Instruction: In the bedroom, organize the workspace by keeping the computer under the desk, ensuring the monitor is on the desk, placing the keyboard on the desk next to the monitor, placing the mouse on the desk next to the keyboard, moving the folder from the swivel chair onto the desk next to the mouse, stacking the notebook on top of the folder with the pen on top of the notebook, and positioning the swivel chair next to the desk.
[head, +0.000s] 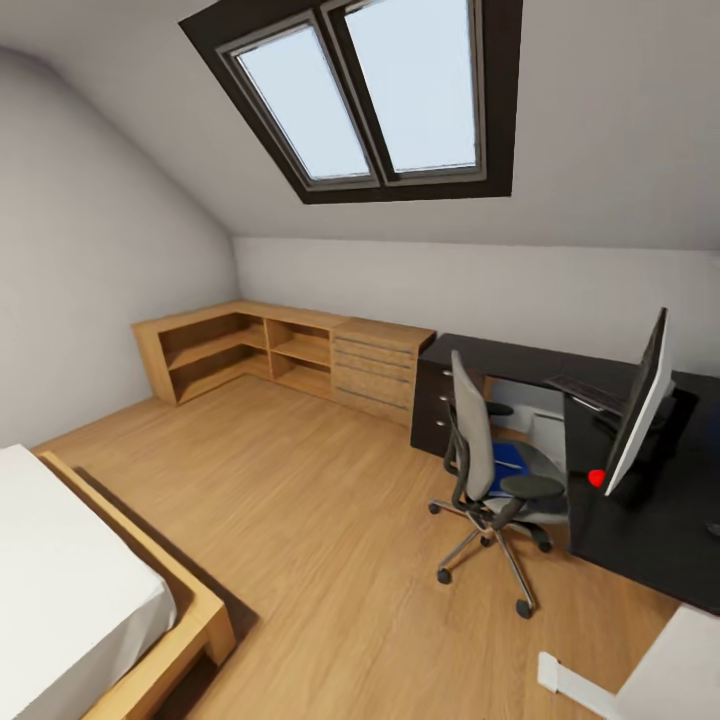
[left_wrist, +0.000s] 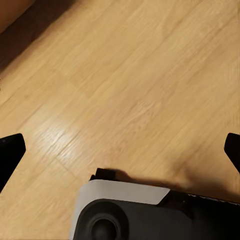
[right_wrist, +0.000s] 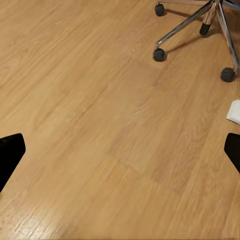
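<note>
The swivel chair (head: 487, 470) stood on the floor (head: 320, 520) just before the tabletop (head: 650, 520), which ran along the room's right side. The folder (head: 508, 466) lay on the chair's seat. The monitor (head: 637, 408) stood on the tabletop, with the keyboard (head: 590, 391) behind it. A shelf unit (head: 290, 355) lined the back wall, left of the tabletop. The bed (head: 90, 600) sat at near left.
</note>
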